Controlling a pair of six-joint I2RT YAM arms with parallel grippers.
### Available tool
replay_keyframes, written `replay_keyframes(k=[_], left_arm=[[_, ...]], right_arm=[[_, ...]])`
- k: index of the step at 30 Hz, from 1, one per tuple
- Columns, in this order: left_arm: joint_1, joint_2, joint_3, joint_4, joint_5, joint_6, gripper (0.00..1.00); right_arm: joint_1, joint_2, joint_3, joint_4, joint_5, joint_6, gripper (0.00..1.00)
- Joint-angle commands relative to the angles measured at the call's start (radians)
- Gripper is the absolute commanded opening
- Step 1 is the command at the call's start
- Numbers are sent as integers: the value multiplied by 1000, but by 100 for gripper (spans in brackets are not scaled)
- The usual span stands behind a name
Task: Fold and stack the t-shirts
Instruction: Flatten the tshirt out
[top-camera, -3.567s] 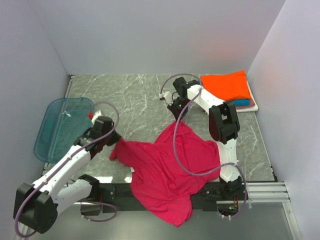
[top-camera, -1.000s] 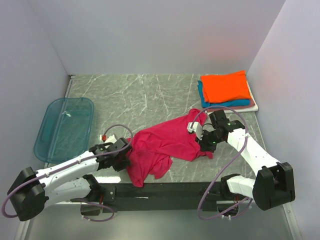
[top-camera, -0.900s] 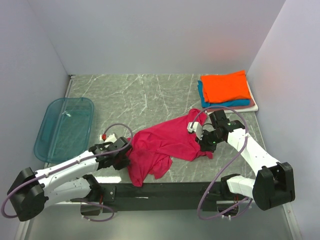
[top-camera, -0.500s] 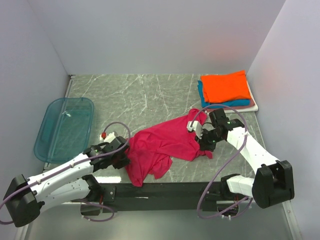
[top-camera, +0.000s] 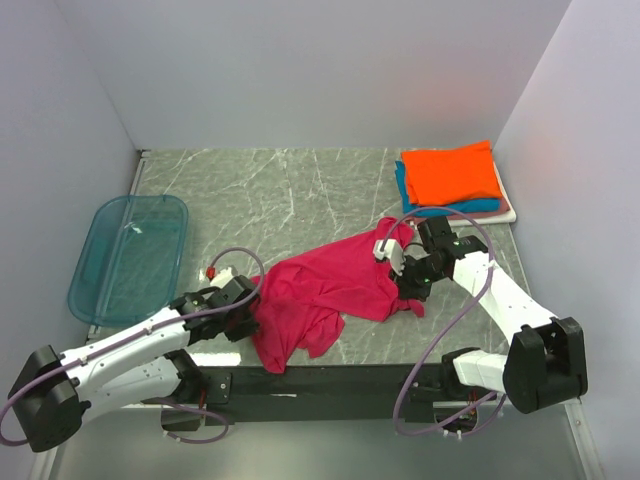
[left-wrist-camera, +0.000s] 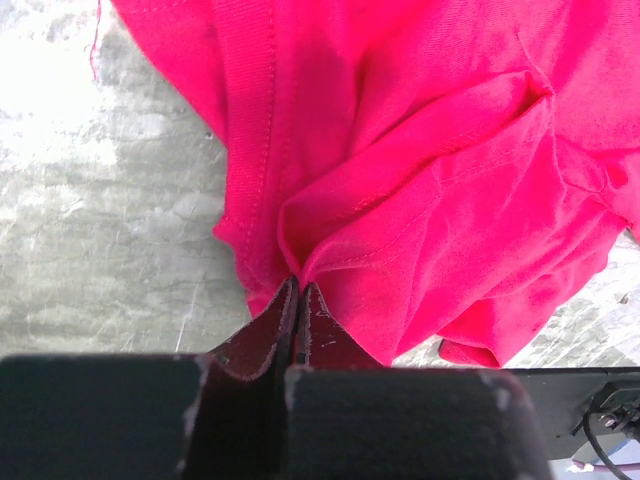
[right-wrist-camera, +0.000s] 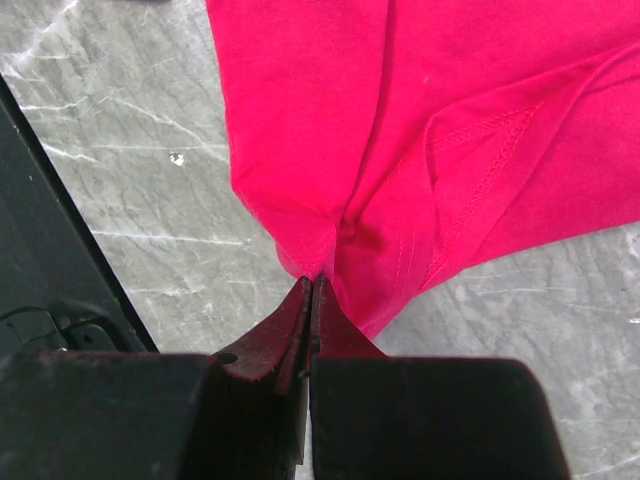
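nearest us, the left claw (left-wrist-camera: 298, 292) is pinched tight on a fold at the near left edge of the magenta-red t-shirt (top-camera: 330, 288). in its wrist view the tips meet with cloth bunched between them, and the claw's dark body blocks the bottom of that view. the shirt lies crumpled on the worktop (top-camera: 270, 195), in the near half, its lowest flap close to the front edge. we cannot make out a collar or sleeves among the folds. at the shirt's right side the right claw (right-wrist-camera: 311, 285) is likewise closed on a tuck of cloth. on the left, apart from the shirt, sits a translucent blue tray (top-camera: 108, 275). in the far right corner is a stack of folded t-shirts (top-camera: 450, 185): an orange shirt (top-camera: 460, 165) on top, a teal-blue shirt (top-camera: 478, 206) showing under it, a white shirt (top-camera: 505, 215) at the base. we cannot tell whether other layers lie between them.
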Motion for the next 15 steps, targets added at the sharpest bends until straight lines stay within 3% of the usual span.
replay_keyframes(k=[1, 6, 11, 13, 14, 15], left_arm=[[-4, -7, -4, 47, -18, 36, 0], [-2, -88, 13, 51, -58, 67, 0], [-2, -100, 25, 52, -62, 79, 0], [-2, -96, 22, 60, -58, 78, 0], [-2, -96, 21, 67, -56, 78, 0], [-2, -94, 19, 69, -56, 78, 0]], right_arm=[[-4, 6, 45, 46, 12, 52, 0], [25, 133, 114, 128, 74, 155, 0], [169, 260, 197, 190, 156, 241, 0], [203, 303, 255, 199, 216, 284, 7], [220, 344, 295, 216, 250, 307, 22], [222, 362, 316, 219, 277, 330, 28]])
